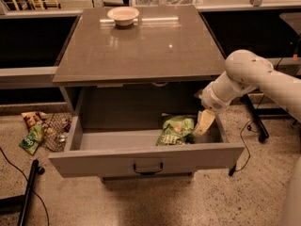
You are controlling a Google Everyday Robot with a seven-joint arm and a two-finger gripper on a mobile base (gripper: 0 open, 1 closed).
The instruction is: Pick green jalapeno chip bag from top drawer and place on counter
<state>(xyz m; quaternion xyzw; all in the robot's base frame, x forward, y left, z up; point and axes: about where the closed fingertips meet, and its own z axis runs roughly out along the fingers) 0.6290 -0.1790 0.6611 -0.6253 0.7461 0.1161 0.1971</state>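
Observation:
The green jalapeno chip bag (175, 129) lies crumpled on the floor of the open top drawer (146, 154), towards its right side. My gripper (203, 124) hangs inside the drawer at the right end, just right of the bag and close to it, at the end of the white arm (244, 76) that comes in from the right. The counter (141, 41) is the glossy brown-grey top above the drawer.
A pale bowl (123, 15) stands at the back of the counter. On the floor to the left lie snack wrappers (33, 138) and a wire basket (57, 131). A black pole (28, 194) lies at the lower left. A cable and stand leg (256, 126) are at the right.

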